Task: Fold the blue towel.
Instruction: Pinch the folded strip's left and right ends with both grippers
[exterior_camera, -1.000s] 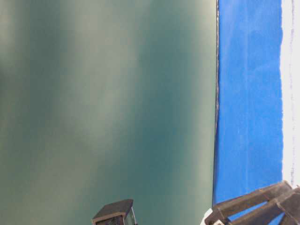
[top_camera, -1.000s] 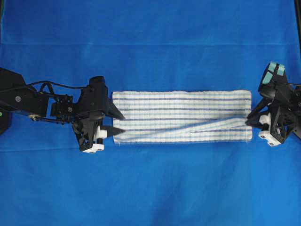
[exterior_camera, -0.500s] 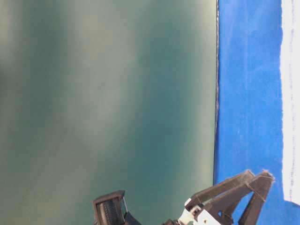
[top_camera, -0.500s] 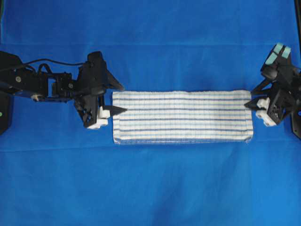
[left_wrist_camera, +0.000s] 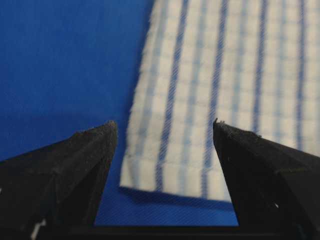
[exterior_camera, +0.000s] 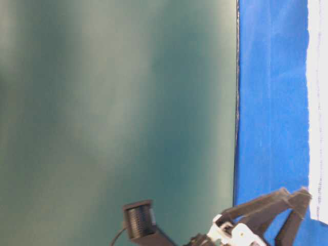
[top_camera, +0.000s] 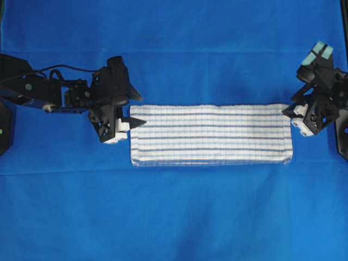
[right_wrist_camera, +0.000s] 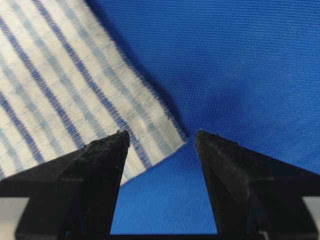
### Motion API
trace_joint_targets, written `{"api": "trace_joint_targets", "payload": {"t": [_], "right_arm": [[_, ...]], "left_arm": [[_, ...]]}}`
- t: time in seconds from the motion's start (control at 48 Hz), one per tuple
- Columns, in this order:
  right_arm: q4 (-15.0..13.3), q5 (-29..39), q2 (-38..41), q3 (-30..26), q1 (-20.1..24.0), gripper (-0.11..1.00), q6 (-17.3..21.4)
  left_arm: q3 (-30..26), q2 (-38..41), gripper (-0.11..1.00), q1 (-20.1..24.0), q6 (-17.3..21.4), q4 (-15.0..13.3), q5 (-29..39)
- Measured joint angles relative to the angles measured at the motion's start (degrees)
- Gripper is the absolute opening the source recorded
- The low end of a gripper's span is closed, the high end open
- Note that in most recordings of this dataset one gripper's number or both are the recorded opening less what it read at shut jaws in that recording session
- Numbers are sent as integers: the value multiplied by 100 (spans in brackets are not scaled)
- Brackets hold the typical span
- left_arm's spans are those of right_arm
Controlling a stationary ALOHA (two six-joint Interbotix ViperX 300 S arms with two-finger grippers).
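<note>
The white towel with blue stripes (top_camera: 211, 134) lies flat in the middle of the large blue sheet (top_camera: 174, 217), as a long band running from left to right. Its near edge is doubled, so it is folded along its length.

My left gripper (top_camera: 135, 112) stands at the towel's left end, near the far corner. Its two fingers are spread apart and hold nothing. My right gripper (top_camera: 289, 112) is at the right end, near the far corner there, also spread and empty. Nothing else lies on the sheet, and nothing stands between my grippers and the cloth.

In the overhead view the right arm is cut by the picture's edge. The table-level view is turned on its side; most of it is a blurred green wall (exterior_camera: 118, 102), with only a white strip of towel (exterior_camera: 319, 102) at the edge.

The left wrist view shows the towel's corner (left_wrist_camera: 140, 180) between my fingers (left_wrist_camera: 85, 160). The right wrist view shows a corner (right_wrist_camera: 175, 137) just in front of my fingers (right_wrist_camera: 100, 170).
</note>
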Motion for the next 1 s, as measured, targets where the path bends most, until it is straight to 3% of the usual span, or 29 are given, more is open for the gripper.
{"api": "trace_joint_targets", "payload": {"t": [0.229,0.354,0.438,0.563,0.625,1.0], "right_arm": [[-35,-563,791,-70,-62,59,0],[-88,-659,1081,-132,-79,55,-62],[-141,-694,1160,-158,-88,41,-70],[-176,-765,1204,-158,-123,7,-53],[-176,-756,1204,-158,-114,5,-53],[-167,-589,993,-149,-114,5,9]], "left_arm": [[-35,387,69,97,0,-9,0],[-44,413,57,97,0,0,44],[-53,413,40,97,9,0,105],[-97,413,13,70,-18,0,264],[-105,413,4,53,-9,0,290],[-211,396,3,53,-70,0,615]]}}
